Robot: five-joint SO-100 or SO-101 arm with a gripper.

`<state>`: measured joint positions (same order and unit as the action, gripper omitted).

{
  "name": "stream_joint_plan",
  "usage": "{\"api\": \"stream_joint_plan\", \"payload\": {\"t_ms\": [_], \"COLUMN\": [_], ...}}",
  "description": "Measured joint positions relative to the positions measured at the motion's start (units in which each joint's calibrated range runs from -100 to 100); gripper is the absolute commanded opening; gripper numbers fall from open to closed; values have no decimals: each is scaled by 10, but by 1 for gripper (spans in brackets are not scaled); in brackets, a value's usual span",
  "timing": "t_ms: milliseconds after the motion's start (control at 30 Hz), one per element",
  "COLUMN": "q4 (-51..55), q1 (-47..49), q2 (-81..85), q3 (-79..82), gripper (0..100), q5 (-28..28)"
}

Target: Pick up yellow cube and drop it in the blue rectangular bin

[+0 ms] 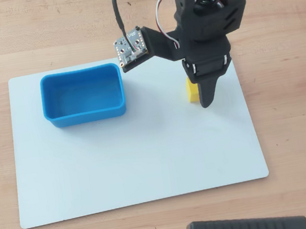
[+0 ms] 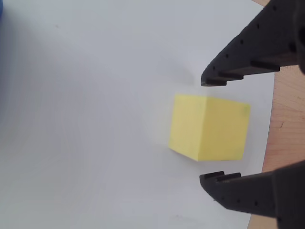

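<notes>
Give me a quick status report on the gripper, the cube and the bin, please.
Gripper open, jaws either side of the yellow cube, no grip yet. Cube on the white mat. Blue bin empty, to the cube's left in the overhead view. Nothing between them.

Overhead: looks straight down, far, over the whole white sheet [image 1: 137, 162].
Wrist: close, facing the sheet.
Shared: yellow cube [image 1: 192, 91].
</notes>
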<state>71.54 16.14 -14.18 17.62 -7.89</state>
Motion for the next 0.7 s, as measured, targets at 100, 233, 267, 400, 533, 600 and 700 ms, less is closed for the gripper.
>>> {"api": "stream_joint_plan", "payload": {"t_ms": [100, 233, 267, 400, 533, 600, 700], "q4": [0, 0, 0, 0, 0, 1, 19], "q1": [1, 1, 1, 1, -3, -10, -22], "q2": [0, 0, 0, 0, 0, 0, 19], "q3": [0, 0, 0, 0, 0, 0, 0], "gripper": [13, 7, 6, 6, 6, 6, 6], "q5": [0, 0, 0, 0, 0, 0, 0]}}
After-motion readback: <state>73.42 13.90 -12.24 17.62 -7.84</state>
